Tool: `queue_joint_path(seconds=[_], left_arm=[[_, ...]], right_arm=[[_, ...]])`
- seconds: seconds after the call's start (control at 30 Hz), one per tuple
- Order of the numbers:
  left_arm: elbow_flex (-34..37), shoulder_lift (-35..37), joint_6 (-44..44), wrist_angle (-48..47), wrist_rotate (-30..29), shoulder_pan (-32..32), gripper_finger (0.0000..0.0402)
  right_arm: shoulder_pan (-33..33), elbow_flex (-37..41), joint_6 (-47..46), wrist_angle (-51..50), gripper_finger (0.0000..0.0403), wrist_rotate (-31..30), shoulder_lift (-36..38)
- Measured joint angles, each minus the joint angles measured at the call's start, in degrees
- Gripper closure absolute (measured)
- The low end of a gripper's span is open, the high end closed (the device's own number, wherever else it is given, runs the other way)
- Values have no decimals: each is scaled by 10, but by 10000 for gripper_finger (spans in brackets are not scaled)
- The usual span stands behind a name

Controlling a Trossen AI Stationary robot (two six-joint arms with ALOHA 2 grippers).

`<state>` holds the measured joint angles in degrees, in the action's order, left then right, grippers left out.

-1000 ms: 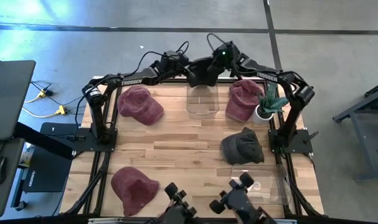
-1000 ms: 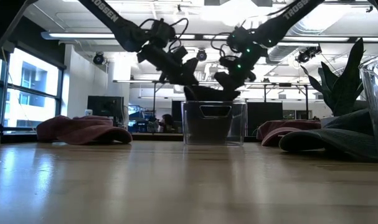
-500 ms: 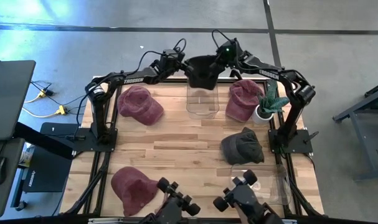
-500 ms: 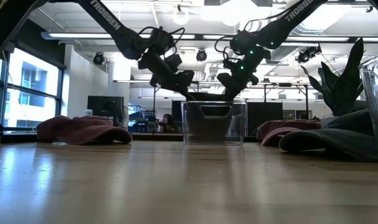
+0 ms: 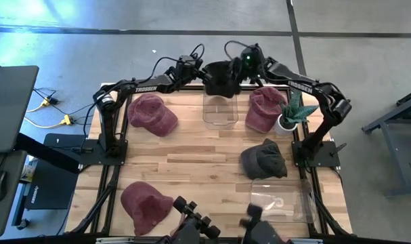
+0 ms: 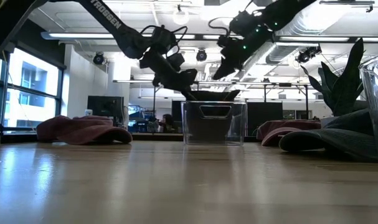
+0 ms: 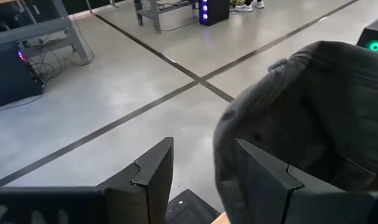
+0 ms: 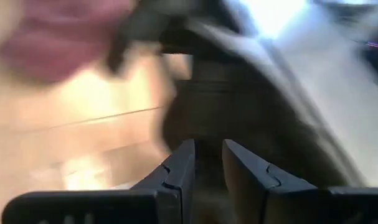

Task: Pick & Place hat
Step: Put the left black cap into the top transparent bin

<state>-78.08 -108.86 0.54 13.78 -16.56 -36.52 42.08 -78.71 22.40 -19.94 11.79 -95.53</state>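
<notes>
The dark hat [image 5: 221, 78] hangs over the far rim of the clear bin [image 5: 217, 108], not inside yet. Left claw [image 7: 201, 174] has a fold of its edge right against one finger, but I can't tell if it's actually pinching. Right claw [image 8: 206, 163] sits just above and beside the hat, fingers slightly apart with nothing visibly between them. Both are about equally close. The bin opening lies straight below and a bit toward the worktop's [image 5: 191, 156] near side, so I'd guess the hat goes down there.
</notes>
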Motion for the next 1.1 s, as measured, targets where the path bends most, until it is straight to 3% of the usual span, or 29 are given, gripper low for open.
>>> queue_joint_path(seconds=[0.1,0.23,0.33,0.57,0.8,1.1], left_arm=[[0,0,2,0,6,6,238],[-1,23,3,-25,21,11,238],[-14,41,0,-59,21,17,238],[-65,83,-30,-184,25,21,238],[-91,132,-65,-329,42,25,238],[-93,165,-75,-422,40,38,238]], right_arm=[[-23,1,25,-50,325,10,-8],[-33,1,27,-58,325,-71,-31],[-23,1,-5,-4,325,-128,-48],[9,1,-73,132,325,-100,-87],[49,1,-144,253,325,-169,-129],[53,1,-171,285,325,-142,-122]])
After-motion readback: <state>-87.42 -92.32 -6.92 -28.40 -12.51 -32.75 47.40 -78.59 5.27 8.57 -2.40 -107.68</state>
